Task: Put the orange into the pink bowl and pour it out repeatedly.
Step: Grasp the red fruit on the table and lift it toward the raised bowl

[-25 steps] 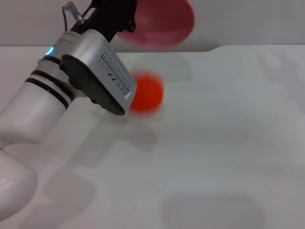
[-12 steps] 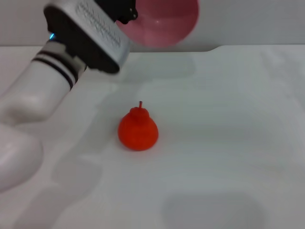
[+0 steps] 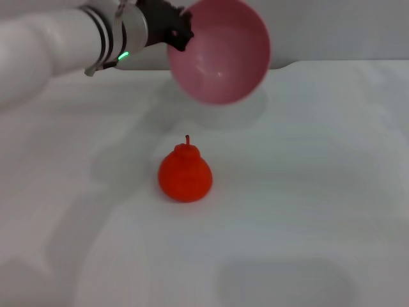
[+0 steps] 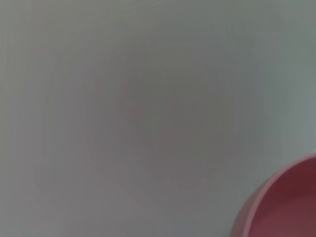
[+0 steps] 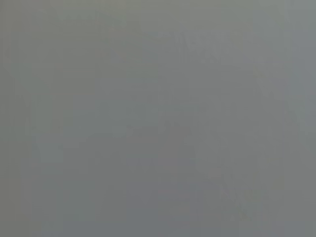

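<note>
In the head view the left gripper (image 3: 177, 29) clamped the rim of the pink bowl (image 3: 219, 52), raised and tipped, its mouth facing the camera. The orange (image 3: 185, 174) sat on the white table (image 3: 307, 192) below the jaws, apart from them. The left wrist view showed only the bowl's edge (image 4: 281, 207) over the table. The right wrist view showed nothing distinct.

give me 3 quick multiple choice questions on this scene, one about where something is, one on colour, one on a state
1. Where is the orange?
A. inside the bowl
B. on the table
C. in the right gripper

2. What colour is the bowl?
A. pink
B. blue
C. white

3. How is the bowl held?
A. flat on the table
B. upside down over the orange
C. lifted and tipped, empty

Answers:
1 B, the orange sits alone on the white table, stem up.
2 A, its inside is glossy pink.
3 C, the left gripper holds it by the rim above the table, its empty inside facing the head camera.
</note>
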Robot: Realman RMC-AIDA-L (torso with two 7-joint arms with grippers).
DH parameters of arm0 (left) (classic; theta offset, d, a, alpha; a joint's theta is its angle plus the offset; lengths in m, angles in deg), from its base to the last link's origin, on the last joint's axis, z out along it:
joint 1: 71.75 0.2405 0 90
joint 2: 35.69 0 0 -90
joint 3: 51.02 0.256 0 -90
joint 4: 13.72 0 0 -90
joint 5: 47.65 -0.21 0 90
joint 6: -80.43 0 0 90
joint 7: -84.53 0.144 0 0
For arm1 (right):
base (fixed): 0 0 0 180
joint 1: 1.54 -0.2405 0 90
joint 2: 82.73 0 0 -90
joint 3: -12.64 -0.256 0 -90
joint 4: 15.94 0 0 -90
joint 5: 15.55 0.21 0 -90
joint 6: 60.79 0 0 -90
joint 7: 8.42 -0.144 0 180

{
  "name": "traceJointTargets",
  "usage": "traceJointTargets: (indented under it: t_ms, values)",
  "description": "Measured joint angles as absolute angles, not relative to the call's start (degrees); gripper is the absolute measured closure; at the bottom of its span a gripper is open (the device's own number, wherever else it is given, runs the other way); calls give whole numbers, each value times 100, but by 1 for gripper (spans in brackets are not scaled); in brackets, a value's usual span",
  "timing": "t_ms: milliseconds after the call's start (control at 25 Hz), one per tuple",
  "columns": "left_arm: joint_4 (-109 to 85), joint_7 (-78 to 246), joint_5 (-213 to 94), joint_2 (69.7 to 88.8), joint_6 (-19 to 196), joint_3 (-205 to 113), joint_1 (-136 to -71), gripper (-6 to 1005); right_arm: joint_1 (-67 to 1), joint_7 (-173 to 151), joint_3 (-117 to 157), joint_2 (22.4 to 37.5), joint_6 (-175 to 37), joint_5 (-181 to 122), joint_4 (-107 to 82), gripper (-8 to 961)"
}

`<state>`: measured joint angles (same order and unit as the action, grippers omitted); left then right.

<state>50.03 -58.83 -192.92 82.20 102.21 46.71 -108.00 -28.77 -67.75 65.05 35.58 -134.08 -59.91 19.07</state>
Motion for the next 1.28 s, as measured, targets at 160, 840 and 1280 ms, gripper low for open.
traceJointTargets:
  t_ms: [160,840,1280]
  values:
    - [4829,-5492,-19071,8218,12405,3225,-11502,957,-2883,-7102,6551,3479,-13241,-6220,1950,472]
    - [4491,-5657,-20455,7592,14456,404,-11757,957,-4155,-11679,6555,3176,-12272,-12596,3073,436]
    - [4509,-5668,-20525,7643,14362,418,-11689,957,-5348,-11495,7420,3630,-11946,-13319,1782,408]
